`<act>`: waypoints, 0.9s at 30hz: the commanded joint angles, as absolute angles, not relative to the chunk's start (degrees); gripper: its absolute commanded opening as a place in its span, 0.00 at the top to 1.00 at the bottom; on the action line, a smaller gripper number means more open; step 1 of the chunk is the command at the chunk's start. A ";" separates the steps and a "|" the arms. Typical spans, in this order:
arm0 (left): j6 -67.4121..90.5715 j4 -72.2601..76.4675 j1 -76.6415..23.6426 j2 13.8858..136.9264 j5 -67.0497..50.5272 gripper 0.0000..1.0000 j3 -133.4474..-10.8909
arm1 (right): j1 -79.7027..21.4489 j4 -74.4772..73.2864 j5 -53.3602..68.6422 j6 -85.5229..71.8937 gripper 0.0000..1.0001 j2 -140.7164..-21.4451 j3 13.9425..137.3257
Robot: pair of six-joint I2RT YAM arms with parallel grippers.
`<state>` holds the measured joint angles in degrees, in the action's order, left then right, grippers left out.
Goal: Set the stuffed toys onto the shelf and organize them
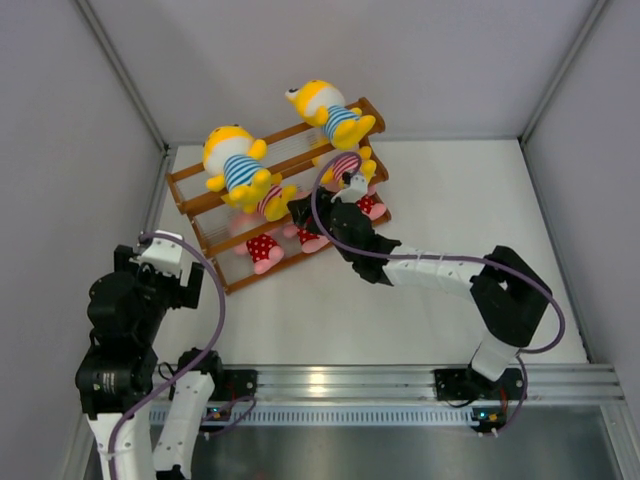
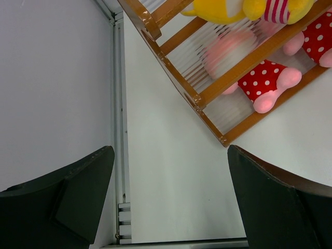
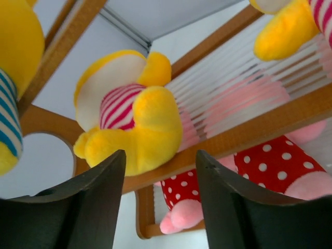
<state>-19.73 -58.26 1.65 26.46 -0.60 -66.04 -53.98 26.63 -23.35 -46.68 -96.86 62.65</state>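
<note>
While left arm (image 1: 130,320) folded, right arm (image 1: 440,270) outstretched to shelf (image 1: 195,203).

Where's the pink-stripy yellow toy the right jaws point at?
Top view: the yellow toy sits on the shelf's middle tier, left half, just above a pink spotty toy.
</note>
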 commanded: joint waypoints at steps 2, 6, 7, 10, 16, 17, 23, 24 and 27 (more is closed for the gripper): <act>-20.48 -57.30 1.23 25.31 -0.62 0.03 -64.87 | -53.09 35.77 -25.31 -46.85 0.36 -98.95 66.79; -21.44 -57.39 0.79 25.14 1.84 0.03 -63.81 | -52.47 36.21 -24.96 -48.07 0.31 -102.03 69.25; -21.62 -57.31 0.70 25.14 2.11 0.03 -63.55 | -52.47 36.30 -25.31 -48.69 0.30 -102.48 69.52; -22.06 -57.30 0.53 24.96 2.72 0.03 -63.02 | -52.47 36.73 -27.06 -50.27 0.31 -104.41 70.49; -22.94 -57.22 0.35 24.26 4.21 0.03 -60.83 | -52.29 38.32 -28.56 -51.68 0.37 -106.61 72.51; -23.11 -57.22 0.26 24.08 4.39 0.03 -60.47 | -52.29 38.67 -28.56 -51.68 0.44 -106.70 72.42; -23.20 -57.30 0.35 23.64 4.57 0.03 -60.38 | -53.52 41.30 -31.20 -50.90 0.75 -104.34 69.00; -23.38 -57.22 -1.30 23.56 4.66 0.03 -60.29 | -53.96 41.57 -31.46 -50.28 0.75 -103.98 68.56; -23.73 -57.22 -1.76 23.20 5.18 0.03 -59.68 | -56.07 40.96 -35.76 -47.64 0.84 -102.31 68.12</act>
<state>-22.74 -58.30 -0.99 24.14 4.16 -60.23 -53.67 37.17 -31.03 -50.13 -106.37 68.47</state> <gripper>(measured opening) 0.967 0.174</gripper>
